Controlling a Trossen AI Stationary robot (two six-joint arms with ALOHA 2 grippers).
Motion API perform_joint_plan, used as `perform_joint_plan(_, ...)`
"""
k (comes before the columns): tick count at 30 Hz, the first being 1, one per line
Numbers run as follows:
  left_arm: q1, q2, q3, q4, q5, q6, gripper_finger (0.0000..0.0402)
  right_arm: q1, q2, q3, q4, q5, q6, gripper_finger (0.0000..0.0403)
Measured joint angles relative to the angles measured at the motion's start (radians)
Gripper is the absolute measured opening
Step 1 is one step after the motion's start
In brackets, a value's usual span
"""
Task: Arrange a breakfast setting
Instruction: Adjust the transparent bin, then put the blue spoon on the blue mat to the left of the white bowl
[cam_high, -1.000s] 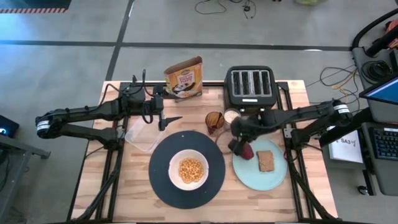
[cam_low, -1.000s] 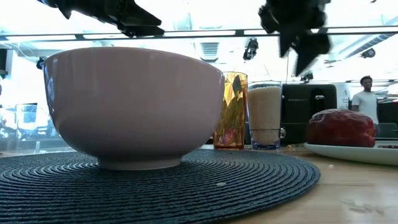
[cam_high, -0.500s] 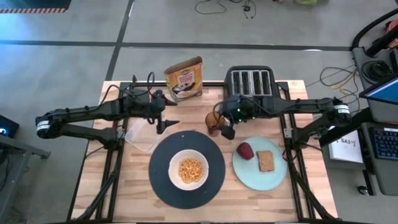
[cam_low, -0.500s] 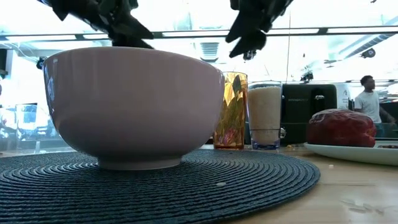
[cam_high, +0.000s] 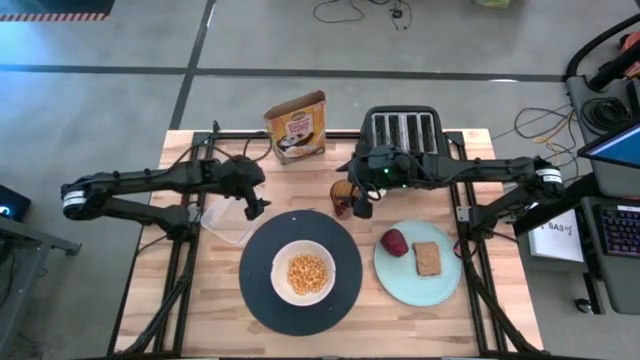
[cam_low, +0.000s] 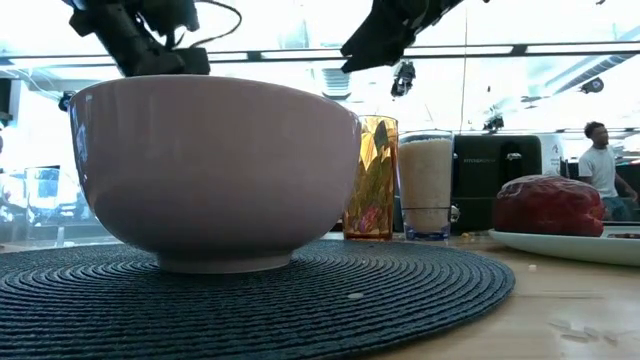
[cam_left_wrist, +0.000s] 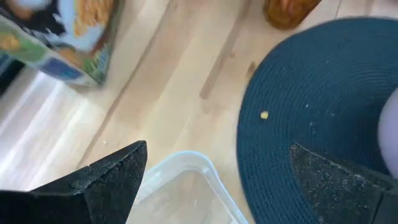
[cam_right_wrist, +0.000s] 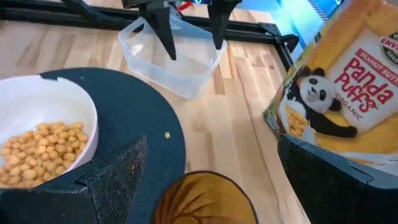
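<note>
A white bowl (cam_high: 304, 273) of yellow cereal sits on the large black round plate (cam_high: 262, 290). To its right, the pale green plate (cam_high: 440, 285) carries the dark red fruit (cam_high: 395, 242) and the toast slice (cam_high: 428, 258). The cereal box (cam_high: 296, 125) stands at the far edge. My left gripper (cam_high: 255, 208) is open and points down over a clear tub (cam_left_wrist: 180, 193), touching nothing. My right gripper (cam_high: 359, 207) is open above an amber glass (cam_right_wrist: 205, 199), also touching nothing.
The black toaster (cam_high: 400, 135) stands at the far edge, right of the cereal box. A glass with white contents (cam_low: 426, 185) stands beside the amber glass (cam_low: 370, 180). The clear tub (cam_high: 228, 220) lies left of the black plate. A person (cam_low: 600, 160) is in the room behind.
My right gripper has risen from just above the fruit on the green plate and gone toward the table's left and far side, rolling and levelling out, to the amber glass. My left gripper has tipped from level to pointing down and sunk toward the clear tub. Both stay open.
</note>
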Motion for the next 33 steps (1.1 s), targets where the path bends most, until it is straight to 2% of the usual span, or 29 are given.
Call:
perform_joint_plan(11,0.002,0.19,-0.001,0.003,-0.009,-0.005,0.034,0.0,0.0,-0.041,0.006,0.001,0.0,0.0352)
perform_joint_plan(17,0.006,0.3,-0.005,0.033,-0.106,0.008,0.0309,0.0,0.0,-0.07,0.033,0.001,0.014,0.0352)
perform_joint_plan(22,0.011,0.362,0.041,0.05,-0.111,0.031,0.0288,0.0,0.0,-0.085,0.041,0.003,0.038,0.0352)
perform_joint_plan(24,0.012,0.376,0.067,0.05,-0.118,0.047,0.0282,0.0,0.0,-0.09,0.045,0.003,0.046,0.0352)
perform_joint_plan(29,0.012,0.38,0.103,0.045,-0.255,0.097,0.0272,0.0,0.0,-0.096,0.047,0.003,0.065,0.0352)
perform_joint_plan(33,0.013,0.339,0.118,0.045,-0.268,0.125,0.0272,0.0,0.0,-0.098,0.046,0.003,0.08,0.0352)
